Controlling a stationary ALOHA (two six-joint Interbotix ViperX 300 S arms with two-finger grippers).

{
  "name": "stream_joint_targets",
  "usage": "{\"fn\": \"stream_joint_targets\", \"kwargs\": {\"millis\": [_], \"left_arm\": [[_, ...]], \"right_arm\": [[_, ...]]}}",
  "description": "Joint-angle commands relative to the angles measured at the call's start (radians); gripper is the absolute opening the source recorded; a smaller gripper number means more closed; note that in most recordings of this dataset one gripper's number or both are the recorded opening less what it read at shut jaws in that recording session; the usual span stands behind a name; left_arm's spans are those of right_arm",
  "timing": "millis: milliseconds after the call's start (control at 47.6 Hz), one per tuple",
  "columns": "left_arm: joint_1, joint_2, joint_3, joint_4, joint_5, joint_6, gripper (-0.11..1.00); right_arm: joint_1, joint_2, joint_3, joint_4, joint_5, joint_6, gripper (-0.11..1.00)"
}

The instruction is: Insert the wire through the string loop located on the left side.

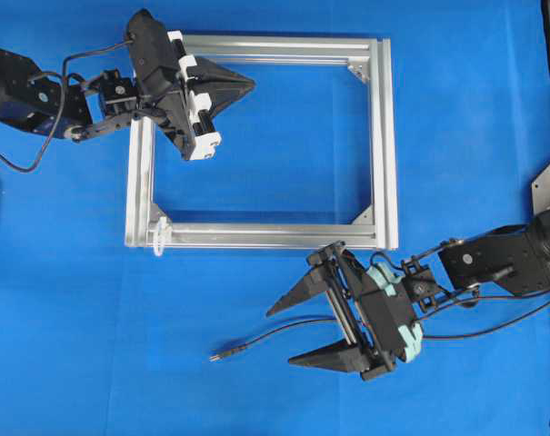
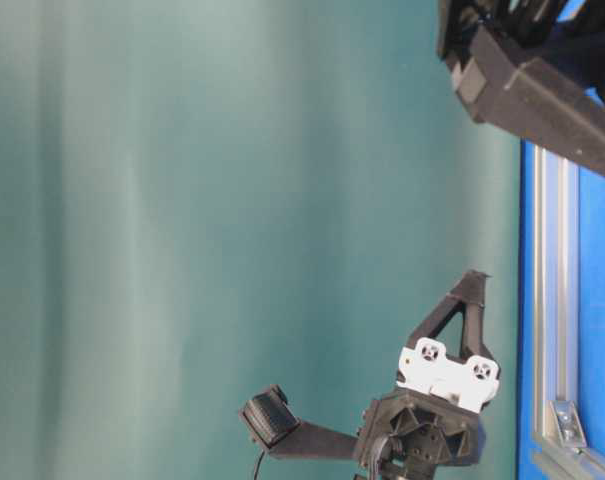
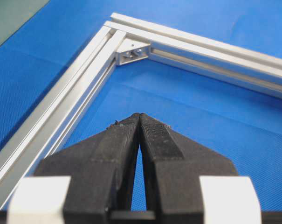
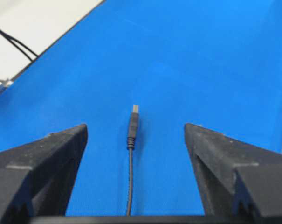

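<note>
**Wire lies free between spread jaws, short of the loop**

Taking the aluminium frame (image 1: 256,145) as the landmark and reading the overhead view from its left edge rightward: the left gripper (image 1: 243,84) hangs over the frame's upper left corner with its jaws pressed together and nothing between them, as its wrist view confirms. It looks parked there, out of the working lane. Further down, at the frame's lower left corner, the string loop (image 1: 158,236) stands whitish and small on the bar, wrapped around it.

Below the frame's bottom bar and to the right of the loop, the wire (image 1: 270,338) rests on the blue table (image 1: 93,363), its metal plug tip pointing left, toward the loop's side but well apart from it. The right gripper (image 1: 293,334) sits below the frame's lower right corner with its jaws wide apart, straddling the wire without touching it. This looks like a stance for taking hold nearer the plug.

Nothing lies between plug and loop. The frame's bottom bar runs alongside that path, and the loop is narrow, so the plug would likely need careful lining up.
</note>
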Motion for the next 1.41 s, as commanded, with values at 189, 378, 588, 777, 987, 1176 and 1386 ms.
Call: {"fn": "stream_joint_targets", "kwargs": {"millis": [189,378,588,777,987,1176,1386], "left_arm": [[0.002,-0.025,-0.025,0.003,-0.005,0.000,0.00],[0.002,-0.025,-0.025,0.003,-0.005,0.000,0.00],[0.002,-0.025,-0.023,0.003,-0.005,0.000,0.00],[0.002,-0.025,-0.020,0.003,-0.006,0.000,0.00],[0.002,-0.026,-0.018,0.003,-0.005,0.002,0.00],[0.002,-0.026,-0.020,0.003,-0.005,0.002,0.00],[0.002,-0.026,-0.021,0.003,-0.006,0.002,0.00]], "right_arm": [[0.005,0.091,-0.067,0.043,0.005,0.029,0.82],[0.003,0.186,-0.120,0.052,0.005,0.064,0.82],[0.003,0.242,-0.149,0.078,0.003,0.074,0.82],[0.002,0.249,-0.149,0.080,0.000,0.075,0.81],[0.000,0.249,-0.147,0.081,0.006,0.074,0.52],[-0.006,0.250,-0.147,0.077,0.029,0.074,0.05],[-0.006,0.249,-0.147,0.074,0.029,0.074,0.00]]}}
